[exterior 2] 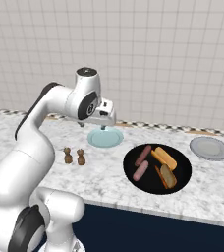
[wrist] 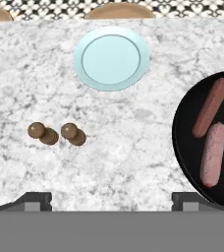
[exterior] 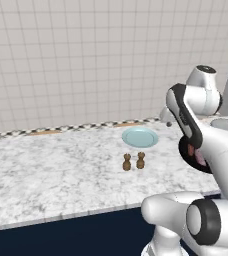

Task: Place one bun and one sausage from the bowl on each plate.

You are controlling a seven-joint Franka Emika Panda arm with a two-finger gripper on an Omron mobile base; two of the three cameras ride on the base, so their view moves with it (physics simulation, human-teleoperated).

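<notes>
The black bowl (exterior 2: 182, 167) sits on the marble counter and holds two sausages (exterior 2: 143, 154) (exterior 2: 140, 171) and two orange-brown buns (exterior 2: 164, 157) (exterior 2: 167, 175). Left of it lies the light blue plate (exterior 2: 105, 138), and the grey plate (exterior 2: 210, 148) lies to its right; both are bare. My gripper (exterior 2: 93, 126) hangs open above the counter near the blue plate, holding nothing. In the hand view the gripper (wrist: 111, 201) looks down on the blue plate (wrist: 111, 58), with the bowl (wrist: 185, 142) and its sausages (wrist: 211, 107) (wrist: 213, 153) at the right edge.
Two small brown shakers (exterior 2: 68, 156) (exterior 2: 80, 157) stand side by side on the counter in front of the blue plate, also seen as shakers (wrist: 42, 133) (wrist: 73, 134) in the hand view. A tiled wall backs the counter. The counter's front edge (exterior 2: 148, 209) runs below the bowl.
</notes>
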